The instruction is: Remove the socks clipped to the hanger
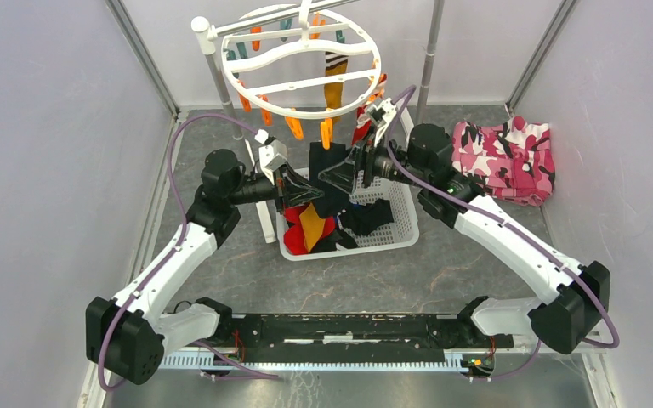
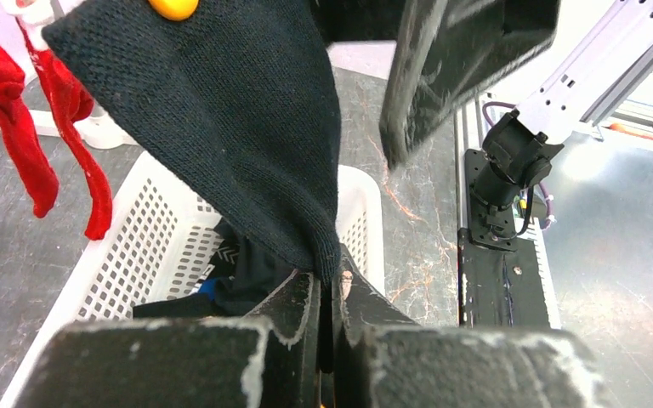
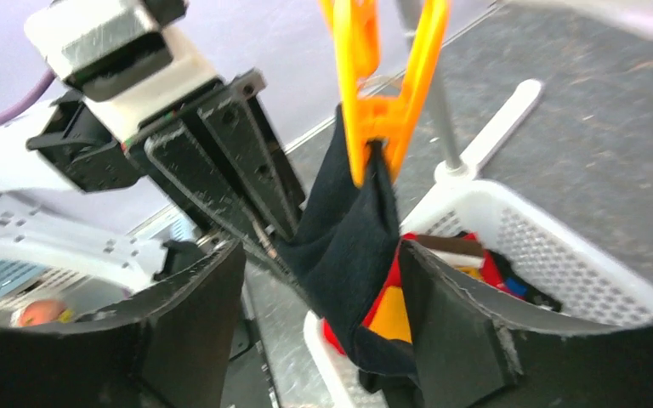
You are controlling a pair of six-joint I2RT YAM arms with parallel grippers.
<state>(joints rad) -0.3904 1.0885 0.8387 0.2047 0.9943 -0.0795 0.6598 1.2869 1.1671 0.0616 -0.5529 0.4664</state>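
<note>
The round white hanger [image 1: 302,59] stands at the back with orange and teal clips. A black sock [image 1: 321,158] hangs from an orange clip [image 3: 383,93] over the basket. My left gripper [image 2: 332,285] is shut on that sock's side edge. My right gripper [image 3: 323,314] is open, its fingers [image 3: 451,323] standing either side of the same black sock [image 3: 349,246] without pinching it. In the top view the left gripper [image 1: 302,191] and right gripper [image 1: 337,174] face each other at the sock. A mustard sock [image 1: 334,81] and red socks [image 2: 17,144] also hang clipped.
A white perforated basket [image 1: 400,234] below the grippers holds several loose socks in red, yellow and black. The pink camouflage cloth [image 1: 506,157] lies at the right back. The hanger's stand pole [image 1: 221,81] rises left of the basket. Grey walls close in both sides.
</note>
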